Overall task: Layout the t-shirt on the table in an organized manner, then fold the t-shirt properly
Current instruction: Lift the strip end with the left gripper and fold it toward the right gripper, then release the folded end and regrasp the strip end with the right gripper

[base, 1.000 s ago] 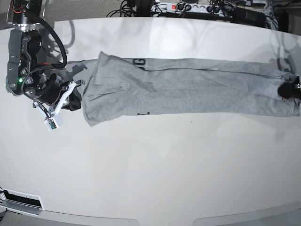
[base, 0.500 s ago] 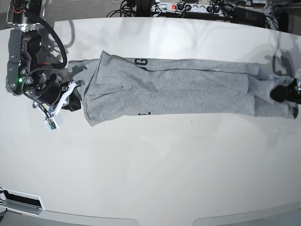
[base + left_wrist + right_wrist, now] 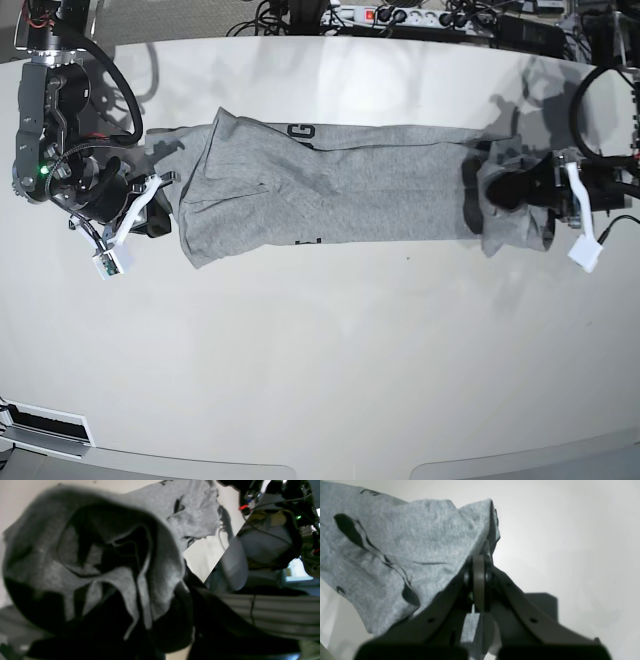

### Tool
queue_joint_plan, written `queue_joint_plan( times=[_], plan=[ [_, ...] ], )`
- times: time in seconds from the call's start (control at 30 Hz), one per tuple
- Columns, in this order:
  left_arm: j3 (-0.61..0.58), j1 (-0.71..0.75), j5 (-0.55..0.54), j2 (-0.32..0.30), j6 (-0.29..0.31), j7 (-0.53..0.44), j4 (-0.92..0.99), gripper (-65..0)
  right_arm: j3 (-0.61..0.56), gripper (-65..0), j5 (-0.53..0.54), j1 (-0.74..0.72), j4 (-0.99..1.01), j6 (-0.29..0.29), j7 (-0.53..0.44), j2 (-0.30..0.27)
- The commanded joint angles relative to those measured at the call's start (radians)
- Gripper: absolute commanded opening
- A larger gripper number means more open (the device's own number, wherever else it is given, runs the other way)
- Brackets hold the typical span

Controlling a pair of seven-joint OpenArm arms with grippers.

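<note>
The heather-grey t-shirt (image 3: pixel 330 185) lies stretched in a long band across the back half of the white table (image 3: pixel 320 350), with black lettering showing at its far and near edges. At its right end, my left gripper (image 3: pixel 508 190) is shut on the t-shirt, and that end is lifted and bunched over itself. In the left wrist view the gathered fabric (image 3: pixel 150 555) fills the left and middle of the frame and hides the fingers. My right gripper (image 3: pixel 160 208) at the left end is shut on nothing above the t-shirt's edge (image 3: pixel 407 542). Its fingertips (image 3: pixel 480 562) are pinched together above the cloth.
A power strip and tangled cables (image 3: pixel 400 18) run behind the table's far edge. The right arm's body (image 3: pixel 55 150) stands at the far left of the table. A slotted fixture (image 3: pixel 45 430) sits at the near left corner.
My left gripper has travelled left from the table's right edge, carrying the shirt's end with it, so the band is shorter and bunched there. The right arm has stayed put.
</note>
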State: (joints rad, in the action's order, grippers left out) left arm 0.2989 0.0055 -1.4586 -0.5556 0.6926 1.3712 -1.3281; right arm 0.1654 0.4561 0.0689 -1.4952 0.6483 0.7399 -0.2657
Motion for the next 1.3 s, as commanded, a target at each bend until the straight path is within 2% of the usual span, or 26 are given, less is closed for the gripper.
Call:
queue_joint_plan(
  times=[0.0,0.07,0.3,0.5,0.63,0.67,0.73,0.93,0.97,1.0,1.03,1.07,1.1,1.27],
  plan=[
    [0.008,-0.014,-0.025,-0.002,0.006,-0.033,-0.011,-65.0,0.005,-65.0,0.015,-0.015,-0.021,0.006,-0.021,-0.011],
    [0.005,-0.014,-0.016,0.036,0.006,-0.069,-0.011,-65.0,0.005,-65.0,0.015,-0.016,-0.021,0.006,-0.022,-0.011],
    [-0.08,-0.02,0.206,0.113,0.006,-0.246,-0.012,-65.0,0.005,-65.0,0.014,-0.016,-0.021,0.006,-0.021,-0.011],
    [-0.122,-0.023,0.207,0.124,0.006,-0.27,-0.012,-64.5,0.005,-65.0,0.015,-0.016,-0.021,0.006,-0.022,-0.011],
    [-0.122,-0.036,0.143,0.124,0.006,-0.269,-0.012,-30.1,0.005,-65.0,0.015,-0.016,-0.021,0.007,-0.022,-0.011],
    [-0.122,-0.038,0.139,0.123,0.006,-0.27,-0.012,-26.0,0.005,-65.0,0.015,-0.016,-0.021,0.006,-0.022,-0.011],
    [-0.122,-0.043,0.141,0.123,0.006,-0.269,-0.012,-24.9,0.005,-65.0,0.015,-0.016,-0.021,0.006,-0.022,-0.011],
    [-0.122,-0.051,0.124,0.123,0.006,-0.258,-0.012,-26.1,0.005,-65.0,0.016,-0.019,-0.021,0.006,-0.026,-0.011],
    [-0.122,-0.051,0.121,0.123,0.006,-0.249,-0.012,-30.0,0.005,-65.0,0.015,-0.019,-0.021,0.006,-0.026,-0.012],
    [-0.122,-0.053,0.122,0.123,0.006,-0.241,-0.012,-37.2,0.005,-65.0,0.016,-0.019,-0.021,0.006,-0.026,-0.012],
    [-0.122,-0.053,0.122,0.123,0.006,-0.235,-0.012,-47.4,0.005,-65.0,0.016,-0.022,-0.021,0.006,-0.026,-0.012],
    [-0.121,-0.054,0.123,0.123,0.006,-0.233,-0.012,-60.1,0.005,-65.0,0.016,-0.028,-0.021,0.006,-0.024,-0.012],
    [-0.121,-0.056,0.123,0.121,0.006,-0.232,-0.012,-65.0,0.005,-65.0,0.016,-0.034,-0.022,0.006,-0.024,-0.012],
    [-0.119,-0.073,0.145,0.084,0.006,-0.239,-0.012,-65.0,0.056,-65.0,0.097,-0.091,-0.031,0.007,-0.016,-0.012]
  ],
)
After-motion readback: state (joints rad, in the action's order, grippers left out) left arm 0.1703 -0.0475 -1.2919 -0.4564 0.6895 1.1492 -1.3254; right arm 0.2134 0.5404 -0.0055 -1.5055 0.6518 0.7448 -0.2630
